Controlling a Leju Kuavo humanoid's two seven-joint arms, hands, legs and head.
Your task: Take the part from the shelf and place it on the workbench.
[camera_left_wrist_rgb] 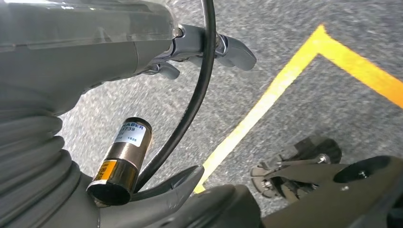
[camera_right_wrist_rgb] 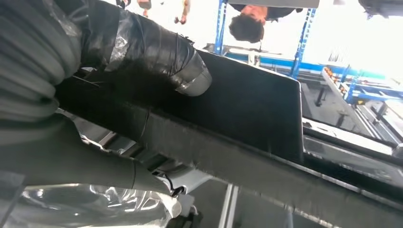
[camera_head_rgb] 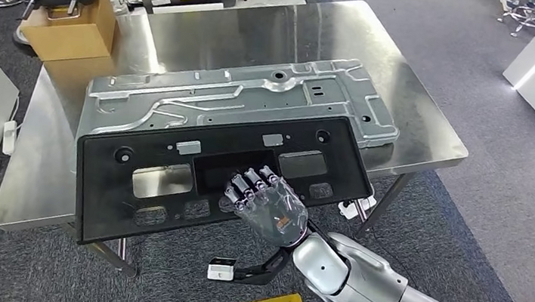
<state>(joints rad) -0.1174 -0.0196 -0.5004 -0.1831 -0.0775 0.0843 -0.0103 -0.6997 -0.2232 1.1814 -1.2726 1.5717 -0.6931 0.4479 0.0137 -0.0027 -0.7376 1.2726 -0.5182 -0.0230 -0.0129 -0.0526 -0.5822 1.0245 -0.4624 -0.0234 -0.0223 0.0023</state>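
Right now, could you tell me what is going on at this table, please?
The robot's right hand grips the near edge of a black plastic panel over the metal workbench. The panel partly overlaps a grey stamped metal plate lying on the bench. The left hand hangs over the floor, holding nothing.

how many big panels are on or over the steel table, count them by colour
black plastic panel with cut-outs, held by the right hand: 1
silver stamped sheet-metal panel, lying on the steel table: 1
total: 2
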